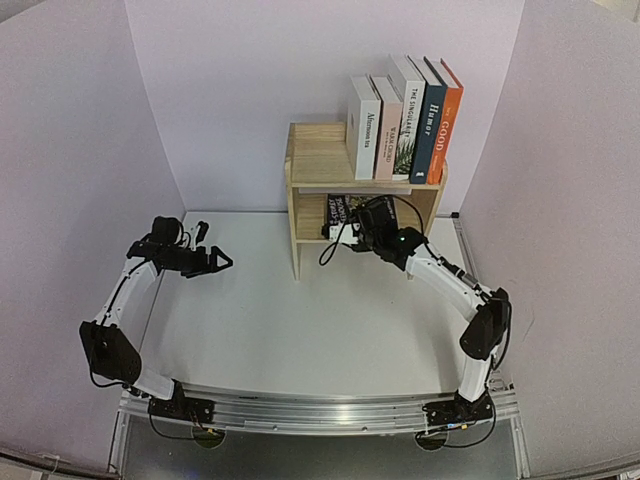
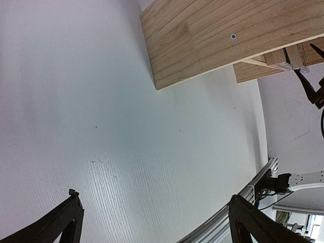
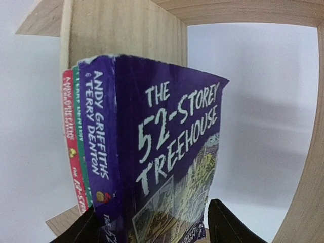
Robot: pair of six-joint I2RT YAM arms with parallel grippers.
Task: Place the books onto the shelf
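The light-wood shelf (image 1: 318, 160) stands at the back of the table. On its top tier several books (image 1: 405, 118) stand upright, from a white one to the navy "Humor" and orange "GOOD". My right gripper (image 1: 352, 232) reaches into the lower tier. In the right wrist view a purple paperback (image 3: 167, 152) stands upright beside a green one (image 3: 80, 131) and a red one (image 3: 70, 136). The right gripper (image 3: 154, 210) straddles the purple book, open, with a gap at the right finger (image 3: 228, 225). My left gripper (image 1: 222, 262) hovers open over the table's left side, holding nothing.
The shelf's side panel (image 2: 212, 40) shows in the left wrist view, with the left gripper (image 2: 156, 198) over bare white table (image 2: 126, 126). Pale walls enclose three sides. The aluminium rail (image 1: 320, 410) runs along the near edge.
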